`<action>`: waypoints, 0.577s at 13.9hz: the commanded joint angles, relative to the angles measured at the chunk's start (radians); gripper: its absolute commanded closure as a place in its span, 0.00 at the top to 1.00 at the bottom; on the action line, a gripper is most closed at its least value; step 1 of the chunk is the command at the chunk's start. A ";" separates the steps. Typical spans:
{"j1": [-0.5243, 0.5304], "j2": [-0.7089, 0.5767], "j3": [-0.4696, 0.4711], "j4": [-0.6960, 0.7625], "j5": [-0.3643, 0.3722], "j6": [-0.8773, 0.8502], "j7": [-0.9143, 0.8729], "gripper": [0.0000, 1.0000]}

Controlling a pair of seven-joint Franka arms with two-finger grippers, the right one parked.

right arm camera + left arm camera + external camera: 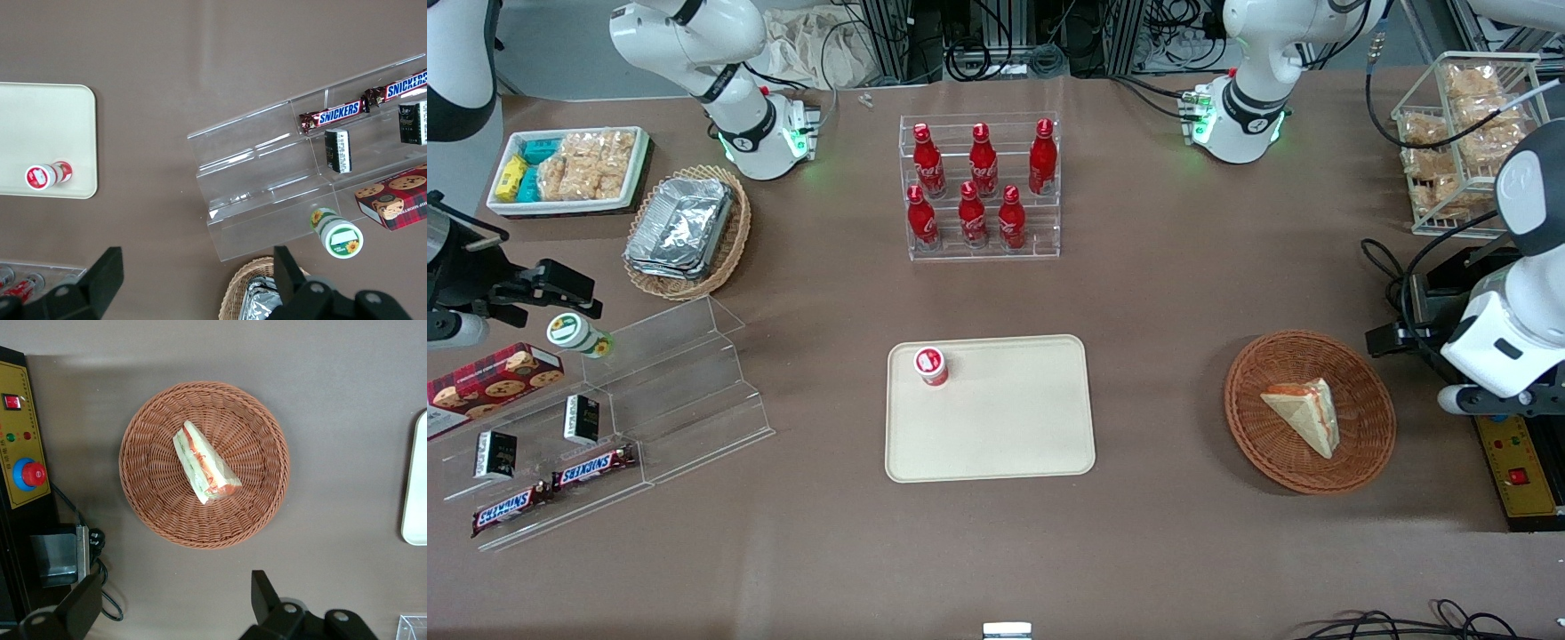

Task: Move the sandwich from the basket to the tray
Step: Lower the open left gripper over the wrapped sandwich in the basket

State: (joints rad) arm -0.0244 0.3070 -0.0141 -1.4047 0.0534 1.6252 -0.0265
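On the brown desk (827,551), at the parked arm's end: a white tray of snack packets (569,169), and near it a light tan woven basket holding silver foil boxes (685,233). Nearer the front camera, a clear plastic step shelf (685,391) with two Snickers bars (591,467), a red box of cookies (489,382) and a small jar with a green and white lid (578,335) standing upright.

In the middle, a clear rack of six red bottles (983,187), all standing up. Nearer the front camera than the rack, the flat cream plastic tray with round corners (1005,418), with a little red and white cup (930,365) at one corner (the rest of it bare).

Toward the working arm's end, well apart from the tray, the round reddish-brown woven basket (1263,444). Inside it, near the middle, the pale bread sandwich wedge (1307,411) with red-orange and white filling along one edge, lying on its side.

Up in the air, over the desk just beside the basket: the left arm's black end effector (173,607), fingers (80,607) spread wide apart, holding nothing, not touching the sandwich.

Close by, a yellow control box with a red button (23,470). Farther from the front camera, a white wire rack of snack bags (1467,142).
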 commanded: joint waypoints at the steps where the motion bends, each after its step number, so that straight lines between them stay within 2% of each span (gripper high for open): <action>1: -0.011 0.003 0.013 0.010 0.014 0.021 -0.004 0.99; 8: -0.011 0.020 0.011 -0.032 0.016 0.035 -0.013 1.00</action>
State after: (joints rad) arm -0.0244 0.3247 -0.0117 -1.4107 0.0546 1.6431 -0.0281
